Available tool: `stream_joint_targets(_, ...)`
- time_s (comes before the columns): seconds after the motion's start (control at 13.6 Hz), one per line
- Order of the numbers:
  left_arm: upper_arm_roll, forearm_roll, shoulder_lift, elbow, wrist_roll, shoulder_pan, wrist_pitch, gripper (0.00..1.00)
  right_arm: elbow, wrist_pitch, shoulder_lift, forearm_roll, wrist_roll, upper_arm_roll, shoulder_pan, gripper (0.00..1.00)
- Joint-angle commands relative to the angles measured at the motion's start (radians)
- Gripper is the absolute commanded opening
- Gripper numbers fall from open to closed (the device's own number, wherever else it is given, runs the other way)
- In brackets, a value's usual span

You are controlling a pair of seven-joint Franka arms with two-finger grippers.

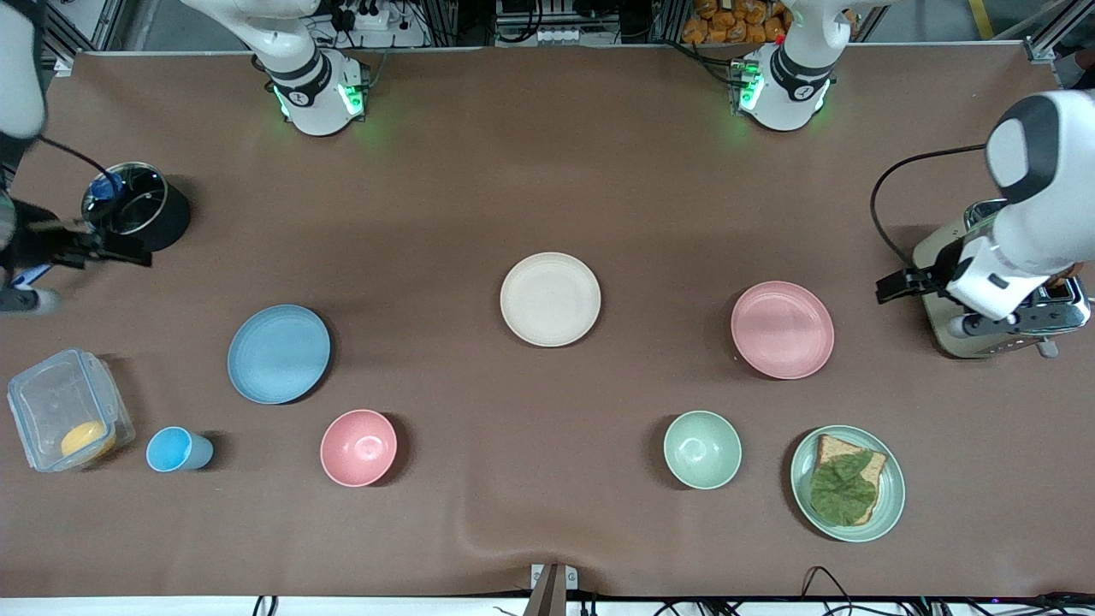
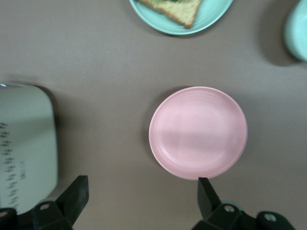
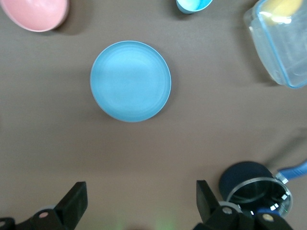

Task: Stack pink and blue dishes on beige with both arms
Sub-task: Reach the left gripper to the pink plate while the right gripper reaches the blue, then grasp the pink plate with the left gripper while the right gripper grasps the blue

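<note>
Resting apart, three round matte plates point(image 1: 550, 299)

Bowls point(image 1: 358, 447), cup point(image 1: 177, 450) (toaster point(image 1: 1001, 295) apart)

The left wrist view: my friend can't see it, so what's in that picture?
A pink plate lies flat and empty on the brown table, with the left hand open above the table near it. A green plate with bread, a green bowl and a toaster show at the edges.
</note>
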Motion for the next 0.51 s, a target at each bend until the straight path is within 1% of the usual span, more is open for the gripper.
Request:
stream_joint_targets(0.0, -0.002, -0.014, 0.004, -0.148, -0.052, 0.004, 0.163, 1.0, -0.168, 0.17, 0.006, -0.001, 0.013, 0.011, -0.018, 1.0)
stream_joint_targets(0.22, -0.003, -0.014, 0.084, -0.151, -0.054, 0.018, 0.201, 1.0, -0.339, 0.4, 0.028, -0.001, 0.019, 0.01, -0.028, 1.0)
stream_joint_targets(0.37, -0.005, -0.014, 0.137, -0.151, -0.055, 0.018, 0.253, 1.0, -0.393, 0.528, 0.078, -0.001, 0.068, 0.011, -0.031, 1.0)
stream_joint_targets(0.44, -0.005, -0.014, 0.166, -0.151, -0.064, 0.017, 0.285, 1.0, -0.394, 0.58, 0.118, -0.001, 0.104, 0.01, -0.033, 1.0)
